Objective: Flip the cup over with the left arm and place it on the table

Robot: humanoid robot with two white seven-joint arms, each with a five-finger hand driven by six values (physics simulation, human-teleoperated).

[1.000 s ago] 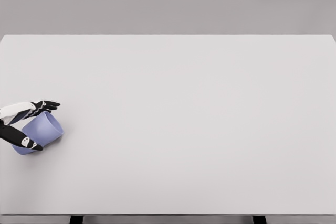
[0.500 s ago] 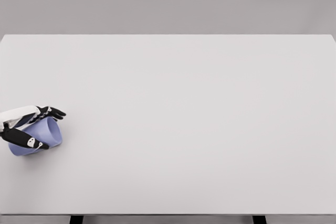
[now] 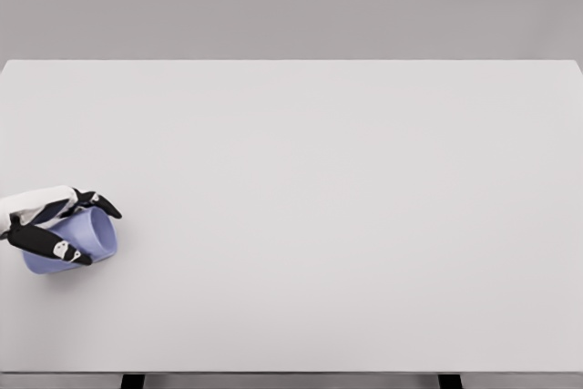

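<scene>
the cup (image 3: 77,248) lies at the near left of the tabletop (image 3: 319,207), close to the left edge. it is a plain pale lavender-blue cup with smooth walls, no handle visible, and a matte, evenly coloured surface. it is tilted well off upright, lying mostly on its side with one round end turned toward the right and slightly up; that end shows as a lighter oval face, while the body behind it reads a deeper blue. whether that face is the open mouth or the base cannot be told from this view. a soft shadow sits under the cup on the tabletop.

the left robot hand (image 3: 55,220) comes in from the left edge and is clamped on the cup. its white back and dark fingers (image 3: 100,202) reach across the far upper side of the cup, and a dark thumb with a small white marking presses along the near side, so the cup sits between them.

the tabletop is a broad, light grey surface, seen against a plain grey backdrop.
</scene>
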